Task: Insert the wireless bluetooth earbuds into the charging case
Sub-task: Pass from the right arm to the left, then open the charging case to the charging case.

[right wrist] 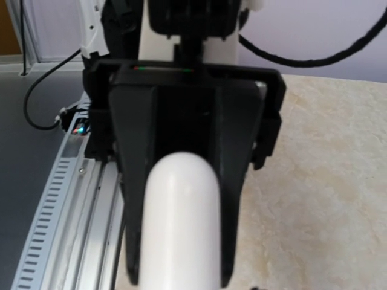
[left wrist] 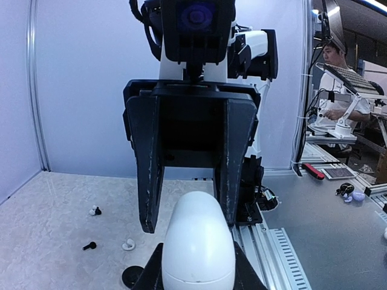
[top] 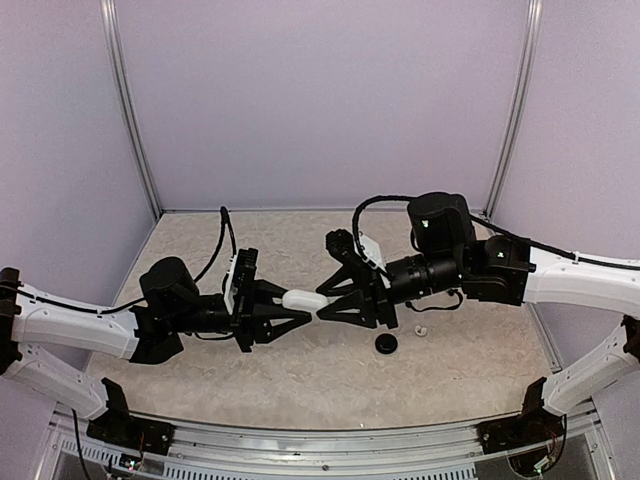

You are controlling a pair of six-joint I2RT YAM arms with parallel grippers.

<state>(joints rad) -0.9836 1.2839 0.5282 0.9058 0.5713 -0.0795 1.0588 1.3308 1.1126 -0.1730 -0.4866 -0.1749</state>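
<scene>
Left gripper (top: 293,308) clamped on charging case (top: 303,299), held mid-air above desk (top: 300,385). Right gripper (top: 326,303) straddles case's far end; gripping or not, cannot tell. Earbuds (left wrist: 128,244) lie on desk. Case looks closed. Step likely: opening it. Next calls for firm hold, gentle pry.

black disc (top: 385,343), earbud (top: 420,329) beside right hand (top: 325,306), far table (top: 280,235) open

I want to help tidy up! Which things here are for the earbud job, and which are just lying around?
For the job: charging case, earbud, second earbud.
Just lying about: black round disc, small black piece.
</scene>
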